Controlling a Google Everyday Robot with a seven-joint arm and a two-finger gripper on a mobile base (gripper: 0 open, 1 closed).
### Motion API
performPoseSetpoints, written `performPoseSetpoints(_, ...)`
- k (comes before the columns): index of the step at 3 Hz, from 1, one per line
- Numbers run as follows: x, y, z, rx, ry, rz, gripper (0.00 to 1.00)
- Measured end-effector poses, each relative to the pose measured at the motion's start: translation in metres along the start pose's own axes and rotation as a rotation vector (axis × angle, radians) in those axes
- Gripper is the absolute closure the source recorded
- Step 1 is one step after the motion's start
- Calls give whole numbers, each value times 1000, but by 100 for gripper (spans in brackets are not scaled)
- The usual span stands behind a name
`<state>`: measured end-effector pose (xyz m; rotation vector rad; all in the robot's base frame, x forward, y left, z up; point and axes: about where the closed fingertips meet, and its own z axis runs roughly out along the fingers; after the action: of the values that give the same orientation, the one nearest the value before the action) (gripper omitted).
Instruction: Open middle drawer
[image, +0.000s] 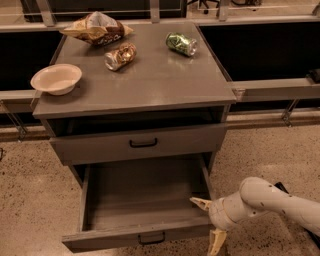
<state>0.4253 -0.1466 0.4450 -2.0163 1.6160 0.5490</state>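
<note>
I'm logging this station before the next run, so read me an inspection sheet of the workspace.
Surface: grey cabinet top, holding the clutter.
Job's things: middle drawer pulled well out; upper drawer shut.
Clutter: bowl at the left edge; chip bag at the back; brown can and green can lying on their sides.
Gripper: gripper open, low by the middle drawer's right front corner.
Cables: nothing seen.
Surroundings: speckled floor; dark bays on both sides.
</note>
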Motion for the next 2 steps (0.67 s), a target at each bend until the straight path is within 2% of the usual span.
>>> performPoseSetpoints(1,8,0,5,-22,10,25,0)
performPoseSetpoints(2,14,10,17,-85,28,46,17)
